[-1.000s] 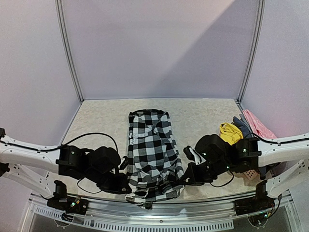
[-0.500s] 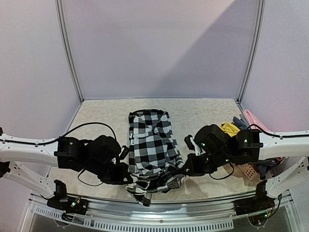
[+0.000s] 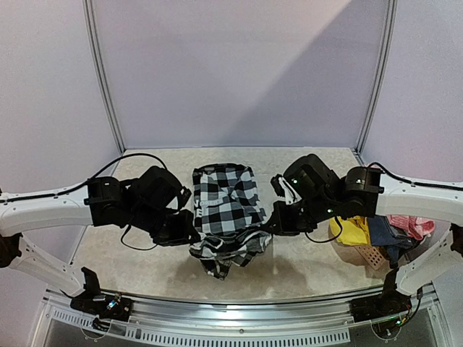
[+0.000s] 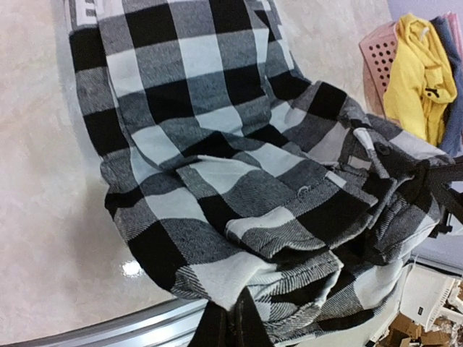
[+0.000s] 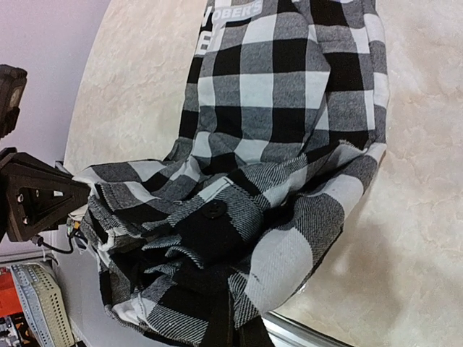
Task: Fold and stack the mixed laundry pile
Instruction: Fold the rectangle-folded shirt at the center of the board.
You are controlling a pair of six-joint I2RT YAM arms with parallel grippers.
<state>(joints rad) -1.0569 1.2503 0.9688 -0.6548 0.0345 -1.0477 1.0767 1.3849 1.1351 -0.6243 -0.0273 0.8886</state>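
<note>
Hard to make out from above: the fingertips of both grippers, buried in bunched cloth. Clearer from the wrists: left gripper (image 4: 230,329) pinched tight on the near hem of the checked shirt (image 3: 226,196), dark fingers together with a fold of cloth between them. Same for the right gripper (image 5: 233,329), closed on the opposite end of that hem. Mostly covered by fabric in both wrist views, so only the finger roots visible.

Partly hidden behind the right arm: the pink garment (image 3: 411,225) and the blue-grey garment (image 3: 382,233). Impossible to tell their shape or how they are folded.

Counted: one checked shirt, one yellow garment (image 3: 351,231), one blue-grey, one pink, one salmon basket (image 3: 366,254); two arms, two grippers.

Checked shirt at the centre of the table (image 3: 145,264): far half flat on the surface, printed white lettering at the left edge, about midway along, near half raised off the table and sagging in crumpled folds between the two grippers. Well apart from the other three garments, heaped on and over the basket at the right edge. Across that heap in the top view: the right forearm.
</note>
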